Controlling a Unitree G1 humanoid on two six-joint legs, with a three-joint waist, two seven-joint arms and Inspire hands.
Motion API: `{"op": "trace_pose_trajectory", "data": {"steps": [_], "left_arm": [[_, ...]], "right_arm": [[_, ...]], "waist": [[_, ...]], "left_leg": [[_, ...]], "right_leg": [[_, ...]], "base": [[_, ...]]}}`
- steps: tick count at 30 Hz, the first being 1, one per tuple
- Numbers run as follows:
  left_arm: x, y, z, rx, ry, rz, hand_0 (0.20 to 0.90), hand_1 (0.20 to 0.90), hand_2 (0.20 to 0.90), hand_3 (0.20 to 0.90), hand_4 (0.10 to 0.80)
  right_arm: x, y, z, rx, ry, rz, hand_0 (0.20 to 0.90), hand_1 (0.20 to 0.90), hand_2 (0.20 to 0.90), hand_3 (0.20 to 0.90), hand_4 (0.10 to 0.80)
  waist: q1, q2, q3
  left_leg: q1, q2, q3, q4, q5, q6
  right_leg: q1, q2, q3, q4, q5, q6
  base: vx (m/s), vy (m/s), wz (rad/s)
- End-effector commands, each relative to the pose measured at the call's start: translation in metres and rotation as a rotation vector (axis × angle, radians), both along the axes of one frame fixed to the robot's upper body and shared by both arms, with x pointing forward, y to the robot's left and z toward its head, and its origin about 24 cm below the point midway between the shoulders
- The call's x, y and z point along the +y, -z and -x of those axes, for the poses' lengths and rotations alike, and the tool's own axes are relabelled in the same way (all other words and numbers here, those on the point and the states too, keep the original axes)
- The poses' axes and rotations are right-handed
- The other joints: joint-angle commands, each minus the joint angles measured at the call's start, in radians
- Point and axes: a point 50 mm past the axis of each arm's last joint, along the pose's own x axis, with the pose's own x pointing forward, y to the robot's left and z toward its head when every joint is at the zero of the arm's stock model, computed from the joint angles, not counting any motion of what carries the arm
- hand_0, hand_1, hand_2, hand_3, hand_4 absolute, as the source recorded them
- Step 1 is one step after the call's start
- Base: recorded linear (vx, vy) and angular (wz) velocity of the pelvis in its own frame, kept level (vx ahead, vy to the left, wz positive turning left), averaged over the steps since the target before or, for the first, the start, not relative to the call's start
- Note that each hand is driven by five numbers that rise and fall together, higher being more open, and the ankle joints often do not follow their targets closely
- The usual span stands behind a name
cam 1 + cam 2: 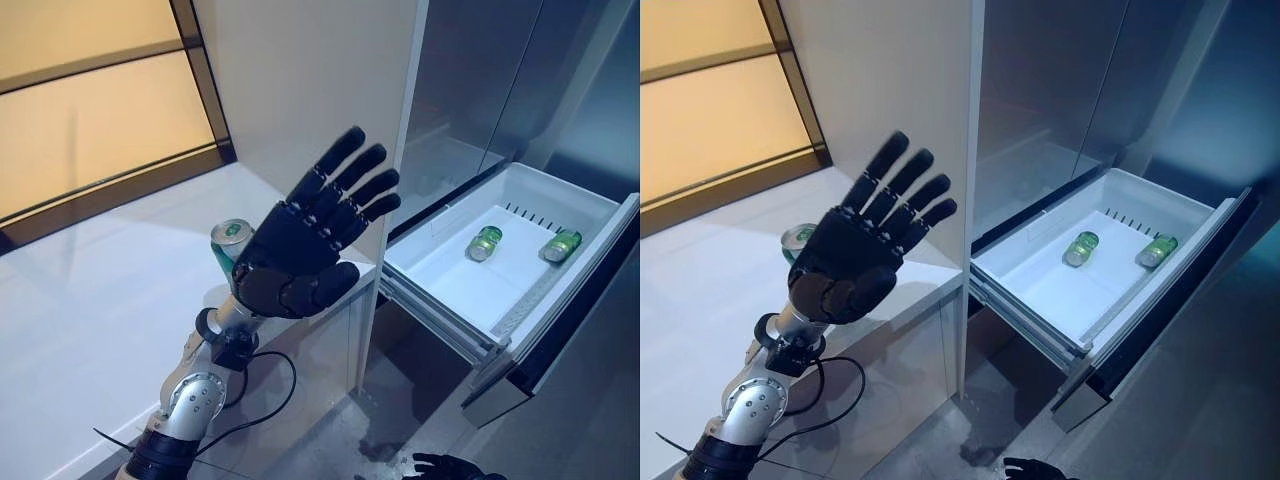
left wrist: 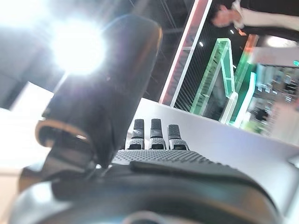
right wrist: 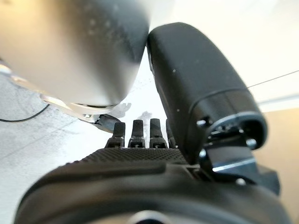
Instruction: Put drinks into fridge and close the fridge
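Note:
A green can [image 1: 229, 243] stands upright on the white counter [image 1: 100, 300] near its right edge. My left hand [image 1: 300, 250] is raised in front of the can, open, with straight spread fingers [image 2: 152, 135], and holds nothing. The can is partly hidden behind the hand. To the right, the fridge's white drawer [image 1: 470, 290] is pulled out, with green cans [image 1: 486, 243] lying on their sides at its far end. My right hand [image 1: 450, 467] hangs low over the floor at the bottom of the eye views, its fingers [image 3: 138, 135] relaxed and empty.
The grey fridge door [image 1: 470, 80] stands above the drawer. A white cabinet wall [image 1: 300, 80] rises between counter and fridge. A dark-framed amber panel [image 1: 90, 110] lines the back of the counter. The drawer front [image 1: 560, 320] juts out over the grey floor. A person [image 2: 252, 16] shows in the left wrist view.

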Motion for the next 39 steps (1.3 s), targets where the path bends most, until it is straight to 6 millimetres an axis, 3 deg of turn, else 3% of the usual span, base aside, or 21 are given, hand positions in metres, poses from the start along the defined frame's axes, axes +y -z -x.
{"op": "trace_pose_trajectory", "data": {"steps": [1, 4, 7, 16, 22, 27, 39], "left_arm": [[0.006, -0.047, 0.007, -0.218, 0.068, 0.231, 0.900, 0.900, 0.900, 0.900, 0.800], [0.014, -0.048, 0.007, -0.196, 0.070, 0.331, 0.900, 0.900, 0.900, 0.900, 0.800], [0.025, -0.048, 0.007, -0.223, -0.051, 0.358, 0.900, 0.900, 0.900, 0.900, 0.800], [0.082, -0.067, 0.015, -0.382, -0.788, 0.182, 0.900, 0.900, 0.900, 0.900, 0.800], [0.105, -0.072, 0.007, -0.313, -1.117, -0.014, 0.900, 0.900, 0.900, 0.900, 0.800], [0.114, -0.063, -0.002, -0.243, -1.199, -0.150, 0.900, 0.900, 0.900, 0.900, 0.800], [0.122, -0.032, -0.020, -0.062, -1.110, -0.396, 0.900, 0.900, 0.900, 0.900, 0.800]], "right_arm": [[0.017, 0.008, 0.014, 0.074, -0.076, -0.021, 0.900, 0.900, 0.900, 0.900, 0.800], [0.019, 0.008, 0.013, 0.073, -0.085, -0.023, 0.900, 0.900, 0.900, 0.900, 0.800], [0.022, 0.008, 0.010, 0.072, -0.089, -0.023, 0.900, 0.900, 0.900, 0.900, 0.800], [0.024, 0.009, 0.014, 0.084, -0.081, -0.020, 0.900, 0.900, 0.900, 0.900, 0.800], [0.025, 0.009, 0.014, 0.091, -0.085, -0.025, 0.900, 0.900, 0.900, 0.900, 0.800], [0.024, 0.008, 0.011, 0.088, -0.088, -0.026, 0.900, 0.900, 0.900, 0.900, 0.800], [0.012, 0.006, 0.009, 0.096, -0.058, -0.018, 0.900, 0.900, 0.900, 0.900, 0.800]], "waist": [[0.021, -0.019, -0.011], [0.027, -0.016, -0.009], [0.036, -0.015, -0.007], [0.077, -0.020, -0.020], [0.097, -0.024, -0.036], [0.102, -0.022, -0.036], [0.092, -0.010, -0.028]], "left_leg": [[-0.034, -0.052, -0.059, 0.019, -0.059, 0.018], [-0.033, -0.052, -0.067, 0.019, -0.059, 0.014], [-0.033, -0.052, -0.075, 0.019, -0.057, 0.011], [-0.040, -0.055, -0.108, 0.012, -0.051, 0.004], [-0.050, -0.054, -0.124, 0.004, -0.043, -0.003], [-0.053, -0.054, -0.125, 0.003, -0.037, -0.004], [-0.043, -0.052, -0.108, 0.006, -0.035, -0.003]], "right_leg": [[0.010, 0.020, -0.021, 0.098, -0.146, 0.021], [0.016, 0.020, -0.028, 0.099, -0.151, 0.016], [0.020, 0.022, -0.032, 0.100, -0.155, 0.013], [0.028, 0.029, -0.052, 0.100, -0.175, 0.002], [0.025, 0.033, -0.063, 0.100, -0.182, -0.003], [0.025, 0.033, -0.066, 0.101, -0.181, -0.001], [0.029, 0.032, -0.053, 0.102, -0.175, 0.006]], "base": [[0.003, -0.020, 0.07], [0.000, -0.021, 0.15], [0.000, -0.013, 0.07], [0.007, -0.018, 0.10], [0.019, -0.014, 0.14], [0.002, 0.003, 0.06], [0.000, 0.005, 0.03]]}}
